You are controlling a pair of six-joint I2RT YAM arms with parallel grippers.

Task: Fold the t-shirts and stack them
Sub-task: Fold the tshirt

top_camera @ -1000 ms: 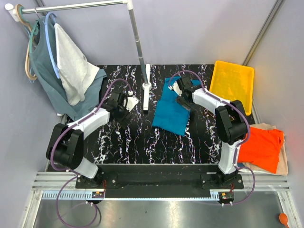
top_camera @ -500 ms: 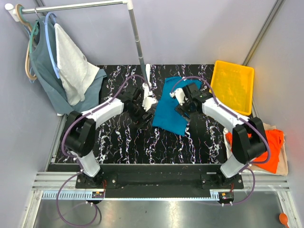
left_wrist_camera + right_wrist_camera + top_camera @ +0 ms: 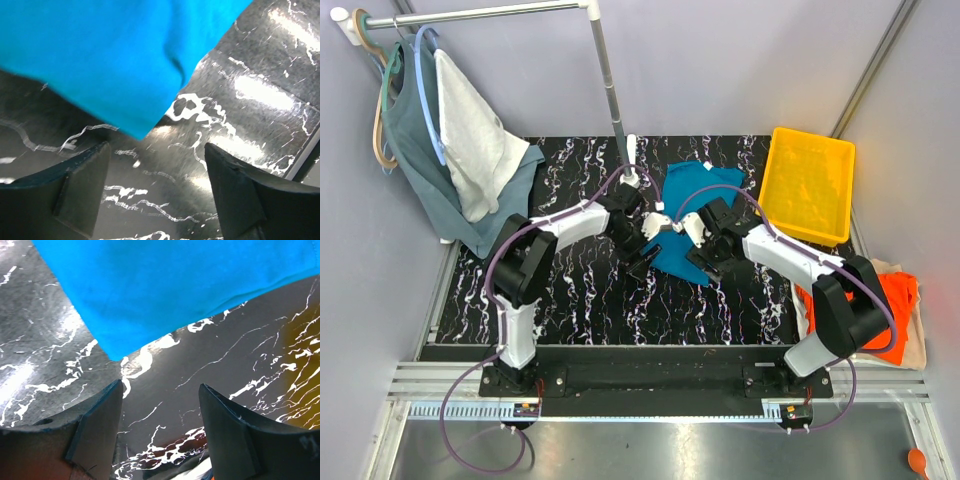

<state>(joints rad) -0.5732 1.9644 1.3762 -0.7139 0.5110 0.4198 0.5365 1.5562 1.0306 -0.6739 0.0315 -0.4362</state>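
Note:
The teal-blue t-shirt (image 3: 692,195) lies folded on the black marbled table, right of centre. My left gripper (image 3: 642,262) is open and empty, low over its near left corner; the left wrist view shows that corner (image 3: 100,55) just ahead of the open fingers (image 3: 80,185). My right gripper (image 3: 704,267) is open and empty over the near right corner, and the right wrist view shows the shirt's edge (image 3: 175,285) just beyond its fingers (image 3: 97,425). The orange t-shirt (image 3: 888,308) lies on the cream one (image 3: 918,348) at the right, off the table.
A yellow bin (image 3: 810,180) stands at the back right. A rack pole (image 3: 610,90) rises from its base (image 3: 631,165) to the left of the teal shirt. A grey-green top (image 3: 415,150) and a white cloth (image 3: 470,140) hang at the back left.
My left arm has swung right from the table's left side to the teal shirt's near left corner. My right gripper has come off the shirt's top toward its near right corner.

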